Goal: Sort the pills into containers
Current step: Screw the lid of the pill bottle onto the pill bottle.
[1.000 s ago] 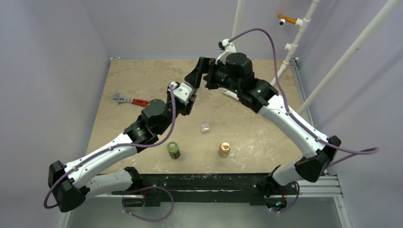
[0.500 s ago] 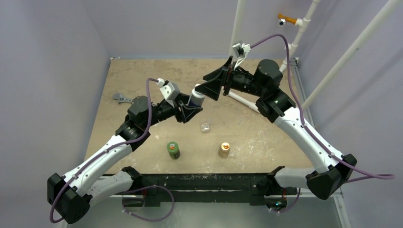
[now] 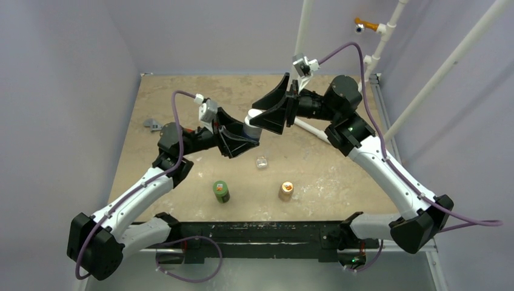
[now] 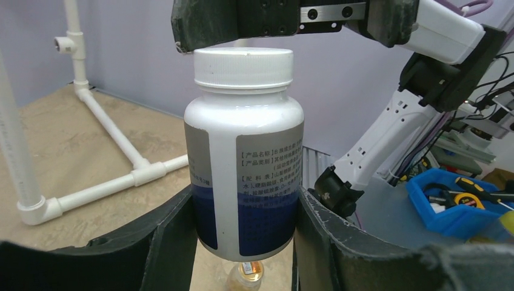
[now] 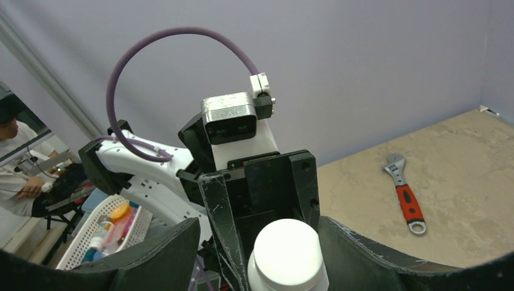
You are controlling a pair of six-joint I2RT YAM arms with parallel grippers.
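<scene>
Left jaws tight on the white bottle [image 4: 242, 182], right jaws wide astride its white cap [image 5: 285, 245].

Plain lavender-grey walls [image 3: 60, 60] box the setup in on the left, back and right, and the tabletop [image 3: 176, 97] has a beige stone-look finish under flat, even light. White PVC pipes [image 3: 448, 66] run up the upper right of the overhead view, one with an orange fitting [image 3: 367, 25]. There's a blue bin [image 4: 448, 221] of hand tools lower right in the left wrist view, and a white basket [image 5: 73, 251] lower left in the right wrist view.
</scene>
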